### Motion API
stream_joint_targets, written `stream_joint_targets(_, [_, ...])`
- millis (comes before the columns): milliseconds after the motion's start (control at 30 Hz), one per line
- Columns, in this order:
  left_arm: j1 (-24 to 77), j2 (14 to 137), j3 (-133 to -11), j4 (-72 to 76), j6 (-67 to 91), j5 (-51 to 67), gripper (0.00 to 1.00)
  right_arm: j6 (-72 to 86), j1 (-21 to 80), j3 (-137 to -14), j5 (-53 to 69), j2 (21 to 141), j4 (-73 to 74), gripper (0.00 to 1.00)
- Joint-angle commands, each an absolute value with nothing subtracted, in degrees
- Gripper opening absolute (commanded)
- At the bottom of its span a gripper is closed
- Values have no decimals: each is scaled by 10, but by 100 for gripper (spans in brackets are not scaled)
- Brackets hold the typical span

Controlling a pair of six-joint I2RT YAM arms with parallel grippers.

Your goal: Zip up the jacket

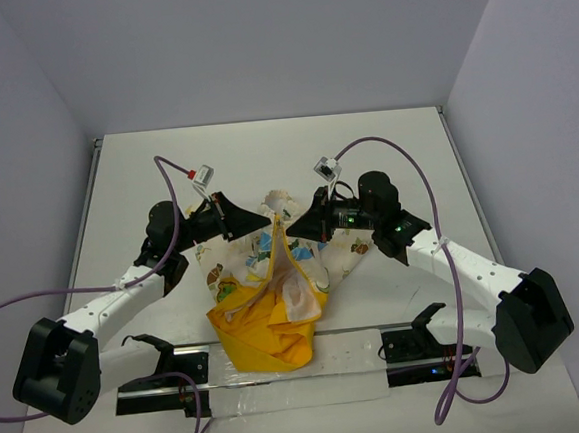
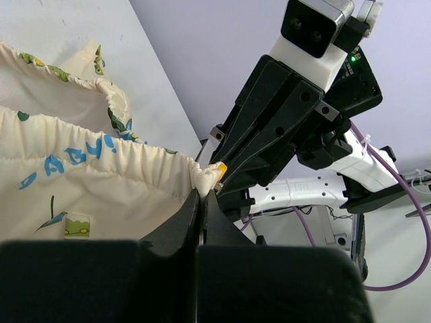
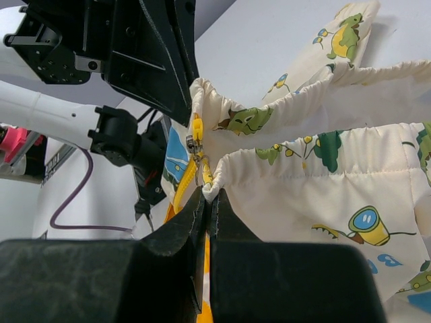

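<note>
jacket (image 1: 267, 314) soft, light, floppy. left hand (image 2: 204, 192) pinches hem (image 2: 135, 153) at 9 o'clock of zipper (image 3: 197, 128), right hand (image 3: 209, 195) at 3 o'clock. Hold taut; grip slider (image 3: 192, 143).

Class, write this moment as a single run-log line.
left gripper: shut on jacket edge | right gripper: shut on jacket edge | front: open

Left fingers (image 2: 180, 232) pinch the jacket (image 2: 81, 168) hem beside the right fingers (image 2: 259, 145).

support: white table (image 1: 265, 158) | on it: cream-and-yellow printed jacket (image 1: 268, 323)
</note>
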State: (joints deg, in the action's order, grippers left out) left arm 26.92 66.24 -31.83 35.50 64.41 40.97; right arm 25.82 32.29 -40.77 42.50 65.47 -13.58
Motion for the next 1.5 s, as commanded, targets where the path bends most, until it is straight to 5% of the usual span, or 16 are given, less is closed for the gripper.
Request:
stream_joint_targets(0, [273, 664, -322, 402, 649, 411, 0, 251, 329, -412, 430, 635, -149, 0])
stream_joint_targets(1467, [279, 672, -315, 405, 646, 411, 0, 258, 328, -426, 417, 632, -155, 0])
